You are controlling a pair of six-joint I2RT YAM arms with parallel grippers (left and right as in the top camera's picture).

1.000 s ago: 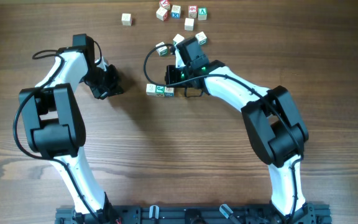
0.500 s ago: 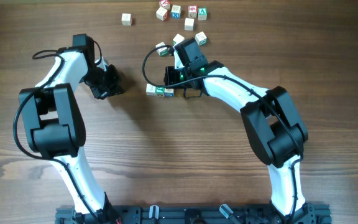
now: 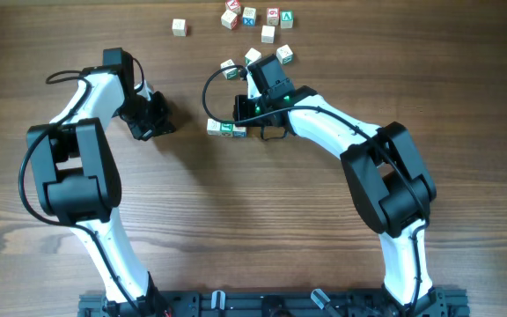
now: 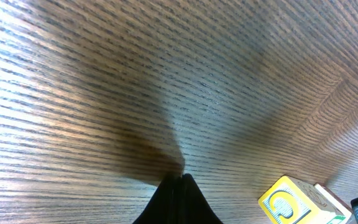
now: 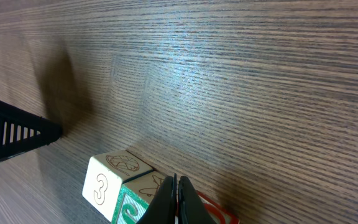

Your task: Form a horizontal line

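The horizontal line [image 3: 226,129] is a short row of three pale cubes touching side to side, the middle one green-marked. My right gripper [image 3: 243,123] is shut and empty, its tips just above the row's right end. In the right wrist view the shut gripper [image 5: 176,182] hangs over a cube marked 3 [image 5: 104,182], a green-marked cube [image 5: 129,210] and a red-marked cube [image 5: 219,215]. My left gripper [image 3: 167,129] is shut and empty, low over bare wood left of the row. In the left wrist view the gripper [image 4: 180,178] points at the table, with a yellow-marked cube [image 4: 289,202] at the lower right.
Several loose cubes lie at the back: one alone [image 3: 179,27], a cluster [image 3: 249,15] near the far edge, one below it [image 3: 268,33], and others [image 3: 229,69] [image 3: 284,55] beside the right wrist. A black cable [image 3: 208,88] loops off the right arm.
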